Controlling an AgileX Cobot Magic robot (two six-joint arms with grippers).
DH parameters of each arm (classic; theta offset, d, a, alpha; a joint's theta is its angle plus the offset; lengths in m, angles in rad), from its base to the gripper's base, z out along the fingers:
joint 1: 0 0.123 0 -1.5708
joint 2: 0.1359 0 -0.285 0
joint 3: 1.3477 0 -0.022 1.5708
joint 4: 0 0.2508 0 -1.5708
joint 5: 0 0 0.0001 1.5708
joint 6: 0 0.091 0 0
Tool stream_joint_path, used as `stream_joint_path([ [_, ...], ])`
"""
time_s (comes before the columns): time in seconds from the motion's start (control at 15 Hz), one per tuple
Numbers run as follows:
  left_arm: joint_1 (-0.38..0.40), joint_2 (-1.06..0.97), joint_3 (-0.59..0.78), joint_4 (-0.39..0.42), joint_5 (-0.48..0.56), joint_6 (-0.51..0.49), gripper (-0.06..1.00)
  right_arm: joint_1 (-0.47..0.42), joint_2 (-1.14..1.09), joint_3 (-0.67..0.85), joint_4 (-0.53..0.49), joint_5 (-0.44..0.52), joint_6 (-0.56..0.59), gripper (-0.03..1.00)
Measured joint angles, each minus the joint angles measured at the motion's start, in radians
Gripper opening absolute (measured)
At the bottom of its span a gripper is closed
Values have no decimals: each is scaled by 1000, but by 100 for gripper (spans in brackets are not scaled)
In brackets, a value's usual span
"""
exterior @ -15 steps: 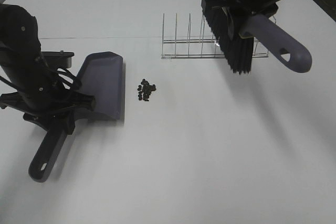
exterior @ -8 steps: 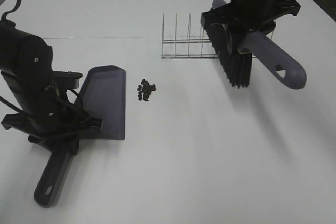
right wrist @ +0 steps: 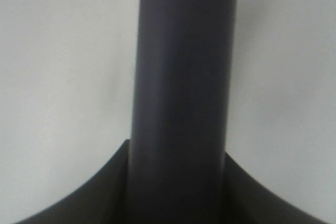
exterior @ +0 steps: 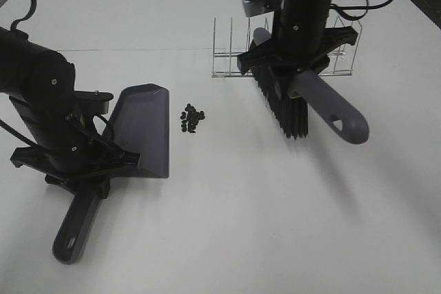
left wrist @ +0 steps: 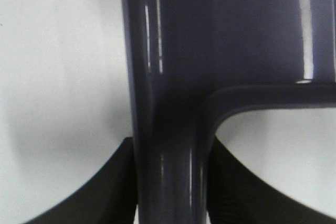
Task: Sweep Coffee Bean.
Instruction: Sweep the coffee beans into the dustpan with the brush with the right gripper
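Exterior high, coffee beans (exterior: pixel 192 118) just beside dustpan (exterior: pixel 146 129) edge, brush (exterior: pixel 286 105) well apart

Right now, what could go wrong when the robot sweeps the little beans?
The coffee beans are tiny and loose, so a hard stroke from the brush could scatter them. A gap separates them from the dustpan, so some may roll past its edge. The brush hangs by the wire rack and might snag it.

1. A lab test bench, I'd say: a plain white desk (exterior: pixel 227 239) spreads bare under my right hand (exterior: pixel 298 77).
2. Just behind that hand stands a lone wire rack (exterior: pixel 231 56).
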Motion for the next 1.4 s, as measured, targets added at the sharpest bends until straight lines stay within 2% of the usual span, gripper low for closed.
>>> stream_joint_path([
  [0.2,-1,1,-1,0,0,0,35,107,93,-2,-86,17,61,30],
  [0.4,-1,2,-1,0,-2,0,35,155,160,-64,-99,46,67,30],
  [0.6,-1,2,-1,0,-3,0,35,210,262,-230,-102,85,31,30],
  [0.87,-1,2,-1,0,-4,4,35,251,353,-383,-7,90,-41,30],
  [1.4,-1,2,-1,-1,-4,4,35,307,371,-449,60,94,-87,30],
])
